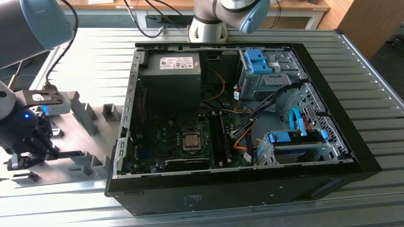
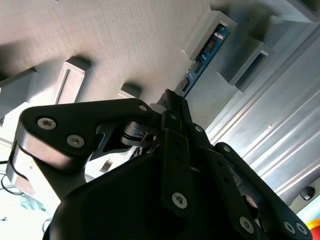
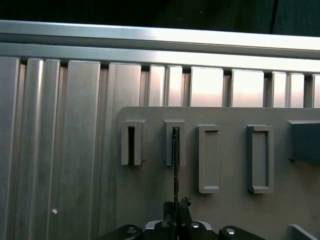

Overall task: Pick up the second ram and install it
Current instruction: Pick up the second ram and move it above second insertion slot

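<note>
The second ram [image 3: 175,165] shows edge-on as a thin dark line, its far end standing in the slot of a grey holder block [image 3: 169,131]. In the second wrist view the ram [image 2: 204,56] is a dark stick with blue-green parts, running from that holder block [image 2: 220,19] to the fingertips. My gripper [image 3: 177,209] is shut on the ram's near end, its black fingers [image 2: 176,111] pressed together around it. In the exterior view the gripper [image 1: 25,158] hangs over the grey holder plate [image 1: 88,142], on the exterior view's left of the open PC case [image 1: 353,151].
Beside the ram's holder are a narrow slotted block [image 3: 131,144] and two wider rectangular holders [image 3: 208,159]. Inside the case lie the motherboard with its silver processor [image 1: 191,140], the dark ram slots [image 1: 218,137], cables and blue drive brackets [image 1: 258,61]. Ribbed metal tabletop [image 1: 366,80] surrounds everything.
</note>
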Available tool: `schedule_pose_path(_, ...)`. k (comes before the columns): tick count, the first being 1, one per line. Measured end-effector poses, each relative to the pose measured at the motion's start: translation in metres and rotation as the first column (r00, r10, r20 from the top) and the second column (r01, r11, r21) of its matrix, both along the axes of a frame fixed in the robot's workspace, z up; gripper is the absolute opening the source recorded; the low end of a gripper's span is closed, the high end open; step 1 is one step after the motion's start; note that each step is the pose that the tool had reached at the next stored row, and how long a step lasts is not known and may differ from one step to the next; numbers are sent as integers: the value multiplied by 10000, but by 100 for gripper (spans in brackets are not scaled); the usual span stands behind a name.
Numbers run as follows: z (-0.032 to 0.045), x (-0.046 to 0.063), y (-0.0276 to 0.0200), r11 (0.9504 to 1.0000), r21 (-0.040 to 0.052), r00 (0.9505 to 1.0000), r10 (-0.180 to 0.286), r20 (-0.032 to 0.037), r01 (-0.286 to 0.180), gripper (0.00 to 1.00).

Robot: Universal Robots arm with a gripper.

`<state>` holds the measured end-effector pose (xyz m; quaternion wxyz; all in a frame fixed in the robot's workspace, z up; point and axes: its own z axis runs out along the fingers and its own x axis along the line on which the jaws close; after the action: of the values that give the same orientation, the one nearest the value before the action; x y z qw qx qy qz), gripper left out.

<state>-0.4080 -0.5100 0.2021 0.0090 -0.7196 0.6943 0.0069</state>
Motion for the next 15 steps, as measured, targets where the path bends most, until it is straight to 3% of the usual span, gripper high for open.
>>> schedule_pose_path(15, 134, 0, 0, 10000, 0, 10000, 0, -1, 0, 14)
